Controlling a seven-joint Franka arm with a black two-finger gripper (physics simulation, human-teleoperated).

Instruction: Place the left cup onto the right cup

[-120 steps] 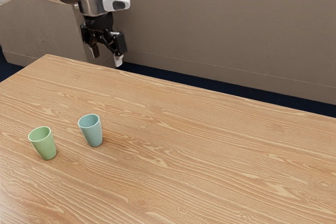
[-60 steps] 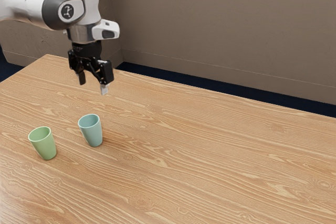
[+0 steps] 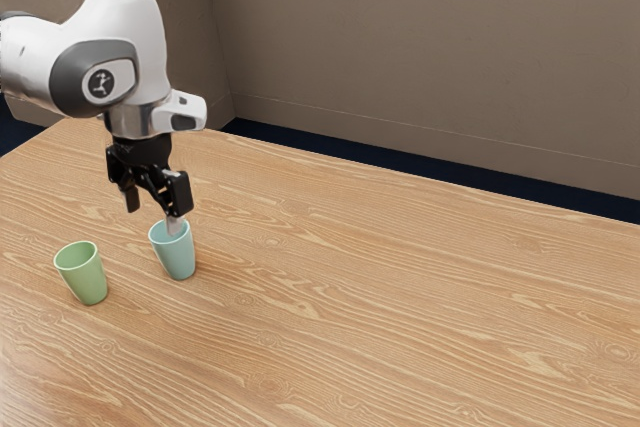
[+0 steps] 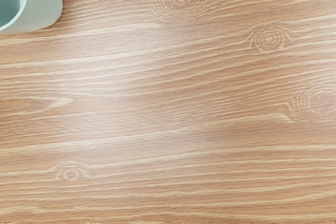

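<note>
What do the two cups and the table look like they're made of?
Green cup: probably plastic or glazed ceramic, since it is plain, smooth and matte in one even colour. Blue cup: same smooth look with a thin rim, so likely the same material. Table: wood or wood veneer, with clear grain lines, knot swirls and a soft satin sheen.

There are two cups: one green cup point(image 3: 81, 272) and one blue cup point(image 3: 173, 248). That makes one cup of each color. There is one wooden table point(image 3: 400, 297). There is one robot arm point(image 3: 95, 62), white and grey. The arm has one black gripper point(image 3: 152, 213) at its end. The gripper has two fingers point(image 3: 171, 209).
</note>
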